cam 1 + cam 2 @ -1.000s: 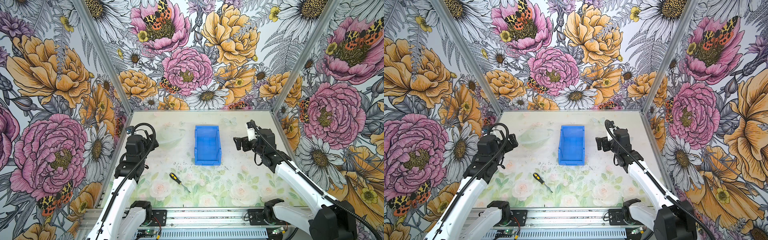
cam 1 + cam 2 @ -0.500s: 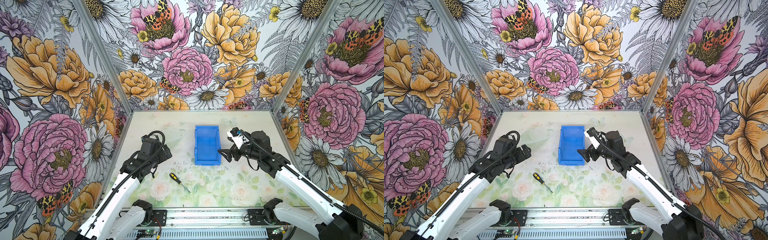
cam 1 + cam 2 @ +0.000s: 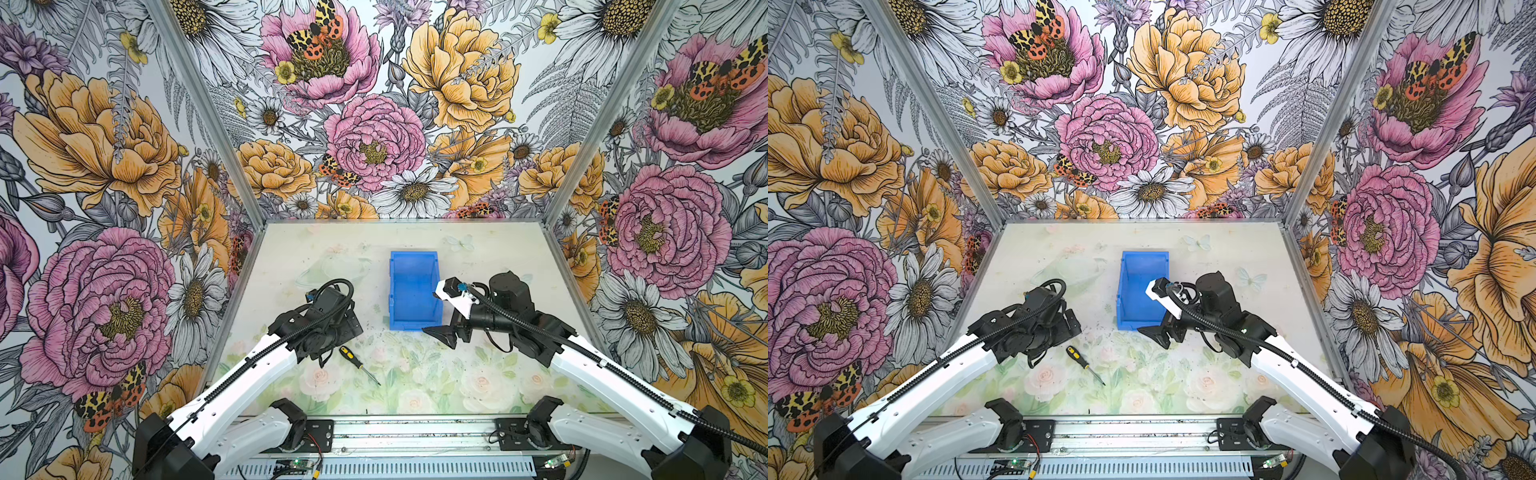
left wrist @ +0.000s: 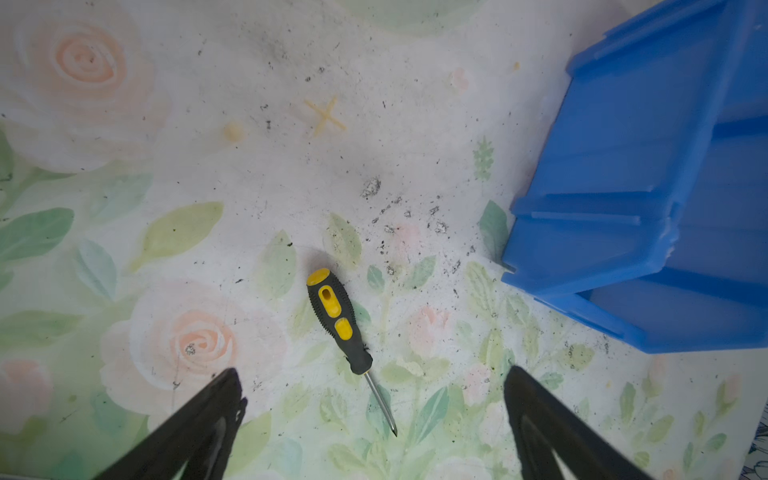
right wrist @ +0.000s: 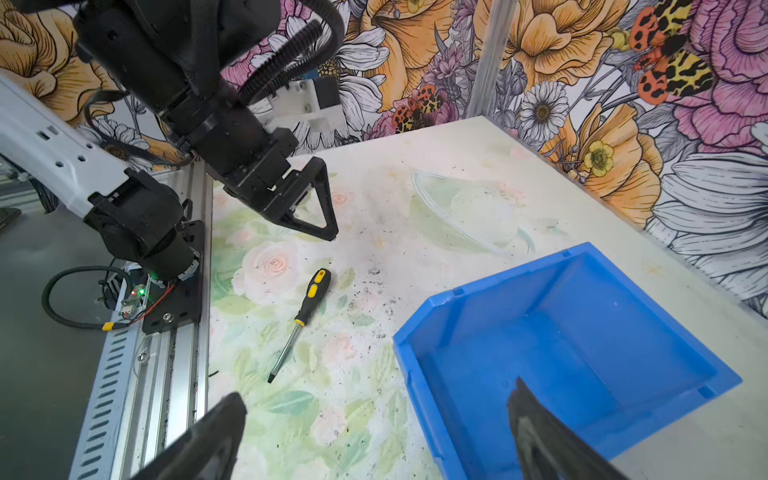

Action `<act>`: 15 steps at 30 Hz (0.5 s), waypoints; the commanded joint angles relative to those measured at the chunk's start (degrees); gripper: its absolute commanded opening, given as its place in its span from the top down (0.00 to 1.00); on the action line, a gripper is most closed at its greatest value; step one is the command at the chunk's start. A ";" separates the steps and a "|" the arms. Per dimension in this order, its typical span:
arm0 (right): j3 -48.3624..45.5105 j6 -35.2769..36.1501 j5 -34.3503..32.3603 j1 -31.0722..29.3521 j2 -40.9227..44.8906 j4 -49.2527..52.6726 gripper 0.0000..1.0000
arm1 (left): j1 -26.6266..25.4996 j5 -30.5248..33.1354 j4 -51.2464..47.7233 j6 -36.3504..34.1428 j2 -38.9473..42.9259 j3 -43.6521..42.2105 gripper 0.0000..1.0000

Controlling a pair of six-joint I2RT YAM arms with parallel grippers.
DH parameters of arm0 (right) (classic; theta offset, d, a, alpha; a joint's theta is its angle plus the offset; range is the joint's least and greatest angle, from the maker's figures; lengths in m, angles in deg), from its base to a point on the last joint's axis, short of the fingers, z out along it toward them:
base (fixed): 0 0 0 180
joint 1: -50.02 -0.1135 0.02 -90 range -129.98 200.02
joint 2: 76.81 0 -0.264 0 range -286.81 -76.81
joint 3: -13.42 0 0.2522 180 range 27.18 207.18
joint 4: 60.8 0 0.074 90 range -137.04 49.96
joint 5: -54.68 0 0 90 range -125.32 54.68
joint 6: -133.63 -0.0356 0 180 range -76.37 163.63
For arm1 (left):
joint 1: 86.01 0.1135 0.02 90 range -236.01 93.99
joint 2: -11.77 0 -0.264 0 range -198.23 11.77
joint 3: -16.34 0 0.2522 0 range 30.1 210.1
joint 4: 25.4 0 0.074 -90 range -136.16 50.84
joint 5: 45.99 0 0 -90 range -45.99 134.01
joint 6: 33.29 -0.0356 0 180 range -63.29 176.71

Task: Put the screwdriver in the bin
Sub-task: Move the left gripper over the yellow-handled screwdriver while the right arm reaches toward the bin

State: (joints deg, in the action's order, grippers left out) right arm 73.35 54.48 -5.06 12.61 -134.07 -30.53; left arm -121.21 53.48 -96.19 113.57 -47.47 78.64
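The screwdriver (image 3: 348, 355) (image 3: 1074, 353) (image 4: 336, 320) (image 5: 311, 293) has a black-and-yellow handle and lies flat on the floral table, in front of and to the left of the bin. The blue bin (image 3: 411, 291) (image 3: 1136, 291) (image 4: 615, 187) (image 5: 582, 332) stands empty mid-table. My left gripper (image 3: 328, 336) (image 4: 372, 376) (image 5: 324, 232) hovers open just above the screwdriver. In the left wrist view the shaft lies between its fingertips, untouched. My right gripper (image 3: 442, 326) (image 3: 1158, 328) (image 5: 376, 395) is open at the bin's near right corner, with one finger over the bin's inside and the other over the table.
A flat pattern is printed on the table behind the left arm, left of the bin. An aluminium rail (image 3: 415, 432) with both arm bases and loose wiring runs along the front edge. Flowered walls close in the left, back and right sides.
Both arms swung in toward the middle. The left gripper came down over the screwdriver and the right gripper moved to the bin's near corner. Screwdriver and bin stayed put.
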 commanded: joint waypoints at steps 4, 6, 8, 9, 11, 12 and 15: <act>-0.86 6.04 -1.29 -2.77 0.30 3.17 0.01 | -1.97 -1.55 -0.54 3.59 -4.56 -1.24 0.01; -1.34 6.89 0.26 -3.27 0.30 3.41 0.01 | -2.44 -2.02 0.19 3.71 -5.63 -1.63 0.01; -1.85 7.64 2.13 -3.68 0.13 3.61 0.01 | -2.51 -3.04 2.15 4.39 -6.05 -3.14 0.01; -1.99 7.71 2.71 -3.81 -0.03 3.68 0.00 | -2.50 -3.61 3.18 4.91 -6.02 -3.93 0.01; -1.83 8.00 3.95 -4.07 -0.71 3.85 0.01 | -2.50 -4.61 5.58 6.02 -5.84 -5.81 0.01; -1.67 8.01 4.18 -4.16 -1.12 3.88 0.01 | -2.46 -4.74 6.36 6.51 -5.76 -6.57 0.01; -0.83 8.80 4.22 -4.50 -2.28 4.45 0.00 | -2.34 -4.63 8.41 7.78 -6.03 -8.65 0.02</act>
State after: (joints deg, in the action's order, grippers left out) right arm 71.67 61.56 -2.52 8.66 -135.51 -26.64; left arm -123.40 50.25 -91.69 118.75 -53.50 71.38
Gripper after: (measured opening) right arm 0.995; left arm 0.984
